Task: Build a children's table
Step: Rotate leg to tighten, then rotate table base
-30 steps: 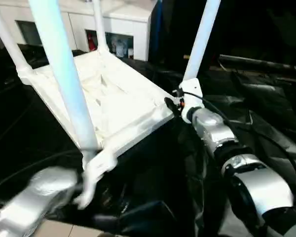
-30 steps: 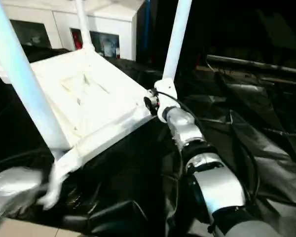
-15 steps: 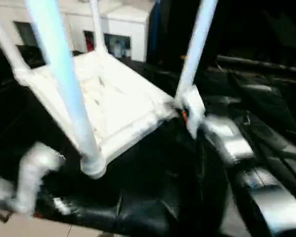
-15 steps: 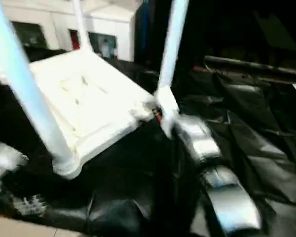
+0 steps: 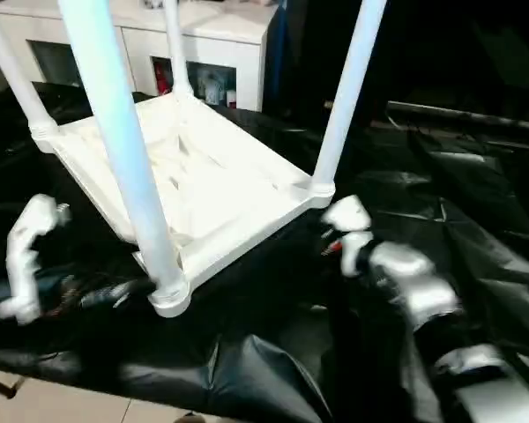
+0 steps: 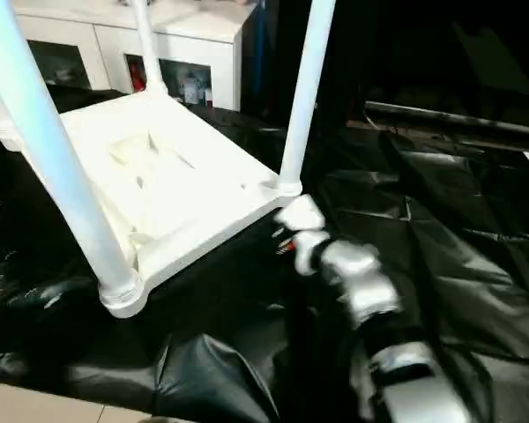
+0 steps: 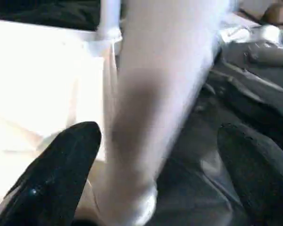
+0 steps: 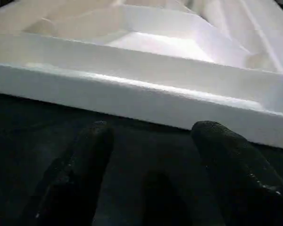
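White children's table (image 5: pixel 212 185) upside down

the children's table (image 5: pixel 213 181) looks like smooth white plastic with a slight sheen; its round tube legs (image 5: pixel 119 132) are glossy. the cover (image 6: pixel 441 264) under it resembles black sheeting, shiny and wrinkled. the robot's forearm (image 6: pixel 357 278) is silver with a satin metallic finish. the right gripper's fingers (image 8: pixel 228 169) look like matt black, finely textured rubber.
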### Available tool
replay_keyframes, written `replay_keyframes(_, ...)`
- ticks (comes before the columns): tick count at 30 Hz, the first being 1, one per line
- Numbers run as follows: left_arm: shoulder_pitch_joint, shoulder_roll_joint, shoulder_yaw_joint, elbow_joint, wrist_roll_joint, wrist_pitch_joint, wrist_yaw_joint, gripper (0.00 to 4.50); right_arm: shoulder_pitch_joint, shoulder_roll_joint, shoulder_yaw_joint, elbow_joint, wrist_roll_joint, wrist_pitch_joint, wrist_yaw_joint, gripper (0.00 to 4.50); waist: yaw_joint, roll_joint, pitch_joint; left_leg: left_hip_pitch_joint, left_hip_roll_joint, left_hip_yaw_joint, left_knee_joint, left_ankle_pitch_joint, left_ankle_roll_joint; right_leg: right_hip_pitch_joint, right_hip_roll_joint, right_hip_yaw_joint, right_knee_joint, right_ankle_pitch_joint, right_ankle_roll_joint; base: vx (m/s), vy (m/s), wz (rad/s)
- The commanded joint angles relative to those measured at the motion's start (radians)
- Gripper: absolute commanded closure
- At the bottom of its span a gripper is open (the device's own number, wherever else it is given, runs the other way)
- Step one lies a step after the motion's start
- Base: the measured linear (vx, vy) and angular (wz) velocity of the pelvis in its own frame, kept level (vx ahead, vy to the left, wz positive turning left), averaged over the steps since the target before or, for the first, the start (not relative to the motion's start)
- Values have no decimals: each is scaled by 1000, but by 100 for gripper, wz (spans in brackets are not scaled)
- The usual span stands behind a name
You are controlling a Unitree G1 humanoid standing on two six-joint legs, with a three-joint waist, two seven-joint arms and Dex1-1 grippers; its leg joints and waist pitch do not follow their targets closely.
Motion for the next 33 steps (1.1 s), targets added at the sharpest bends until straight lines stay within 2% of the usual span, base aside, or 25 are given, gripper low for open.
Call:
replay_keyframes(1,-15,-5,-24,15,25,-25,10,2,7,-9,3,-21,-11,-8,-15,134,1,31,-68,15,36,-13,-77,-223,-24,42,-72,46,-66,-137,-219,0,0,0)
replay_keyframes(2,-38,-31,-34,26,24,-37,22,2,7,2,8,-17,-14,-9,-19,134,-1,28,-67,15,34,-11,-76,-211,-24,43,-71,46,-65,-114,-223,0,0,0)
replay_keyframes(4,-105,-114,-73,21,-5,-42,40,2,-15,36,17,30,-35,-1,-79,134,2,33,-70,18,34,-9,-73,-198,-25,41,-72,46,-64,-91,-230,0,0,0)
replay_keyframes(5,-135,-161,-103,-6,-35,-24,44,2,-39,54,19,78,-55,-3,-135,134,5,31,-70,21,34,-9,-74,-204,-40,43,-76,46,-64,-93,-244,0,0,0)
replay_keyframes(6,-154,-194,-126,-29,-58,-7,50,2,-56,64,18,106,-69,-3,-171,134,1,31,-69,14,33,-10,-75,-201,-44,45,-76,46,-61,-93,-247,0,0,0)
replay_keyframes(8,-167,-218,-145,-46,-74,5,54,2,-67,71,17,123,-78,-2,-195,134,0,29,-71,16,33,-10,-74,-211,-50,47,-76,45,-59,-89,-242,0,0,0)
replay_keyframes(9,-179,-242,-172,-64,-83,12,56,2,-78,80,11,138,-79,2,-215,134,-1,28,-71,17,33,-9,-74,-207,-47,46,-75,46,-60,-85,-241,0,0,0)
replay_keyframes(10,-205,-288,-236,-85,-85,11,58,2,-98,94,4,161,-77,8,-245,134,-2,25,-70,13,32,-9,-73,-196,-43,50,-75,47,-60,-78,-234,0,0,0)
replay_keyframes(11,-205,-288,-236,-85,-85,11,58,2,-98,94,4,161,-77,8,-245,134,-2,26,-71,12,32,-10,-73,-189,-42,52,-76,46,-60,-79,-231,0,0,0)
replay_keyframes(12,-234,-341,-306,-88,-64,-1,61,2,-114,103,5,180,-79,8,-264,134,-2,28,-71,13,31,-9,-71,-186,-40,51,-75,47,-61,-72,-227,0,0,0)
replay_keyframes(13,-249,-373,-342,-83,-47,-10,65,2,-121,107,6,188,-81,6,-269,134,-3,30,-71,11,32,-10,-72,-179,-41,53,-75,46,-61,-70,-224,0,0,0)
replay_keyframes(14,-258,-395,-360,-77,-33,-14,67,2,-125,110,5,194,-83,4,-272,134,-6,25,-72,10,32,-9,-70,-167,-38,55,-75,47,-60,-53,-224,0,0,0)
replay_keyframes(15,-268,-419,-377,-67,-19,-18,75,2,-130,113,4,200,-85,2,-275,134,-6,27,-74,9,31,-10,-69,-159,-38,58,-76,46,-57,-41,-226,0,0,0)
replay_keyframes(16,-277,-437,-394,-51,4,-31,89,2,-137,116,2,210,-87,-2,-282,134,-13,21,-74,3,30,-11,-69,-140,-32,63,-75,45,-55,-14,-226,0,0,0)
replay_keyframes(17,-298,-472,-422,-12,47,-62,114,2,-148,118,-1,223,-90,-8,-299,134,-15,20,-75,2,29,-11,-68,-132,-27,65,-75,45,-56,-5,-226,0,0,0)
replay_keyframes(18,-323,-511,-451,40,103,-106,149,2,-160,119,-6,238,-91,-13,-319,134,-19,26,-75,5,28,-9,-64,-124,-20,61,-74,45,-58,7,-230,0,0,0)
replay_keyframes(19,-323,-511,-451,40,103,-106,149,2,-160,119,-6,238,-91,-13,-319,134,-21,24,-75,7,28,-9,-63,-132,-13,61,-74,45,-60,-2,-234,0,0,0)
replay_keyframes(20,-347,-534,-463,93,151,-144,198,2,-171,117,-13,256,-95,-16,-345,134,-22,26,-75,3,28,-11,-64,-132,-11,65,-76,45,-59,-6,-233,0,0,0)
replay_keyframes(24,-386,-547,-474,174,236,-189,287,2,-185,109,-23,286,-101,-25,-378,134,-24,23,-77,4,29,-11,-61,-130,1,65,-77,45,-58,-11,-233,0,0,0)
replay_keyframes(25,-388,-546,-475,178,241,-191,293,2,-186,108,-24,287,-102,-25,-380,134,-25,23,-75,3,29,-11,-62,-131,2,64,-75,44,-61,-18,-232,0,0,0)
replay_keyframes(26,-404,-540,-477,220,300,-216,347,2,-191,98,-30,300,-109,-32,-395,134,-24,25,-75,7,29,-10,-61,-139,2,61,-74,44,-63,-29,-230,0,0,0)
replay_keyframes(28,-407,-536,-475,237,320,-222,365,2,-193,92,-34,303,-111,-33,-402,134,-19,27,-75,9,32,-11,-62,-150,-1,59,-76,44,-63,-46,-230,0,0,0)
replay_keyframes(30,-383,-473,-488,255,374,-247,341,2,-198,57,-55,304,-107,-37,-414,134,-17,27,-75,10,33,-12,-63,-154,-1,57,-76,43,-63,-53,-231,0,0,0)
replay_keyframes(31,-365,-447,-491,241,371,-251,314,2,-197,41,-61,299,-106,-37,-414,134,-18,22,-73,10,33,-11,-64,-165,-4,56,-75,43,-63,-61,-232,0,0,0)
replay_keyframes(33,-329,-403,-496,202,346,-235,259,2,-192,11,-69,289,-101,-36,-394,134,-18,25,-71,9,32,-11,-64,-183,-11,55,-76,43,-64,-95,-226,0,0,0)
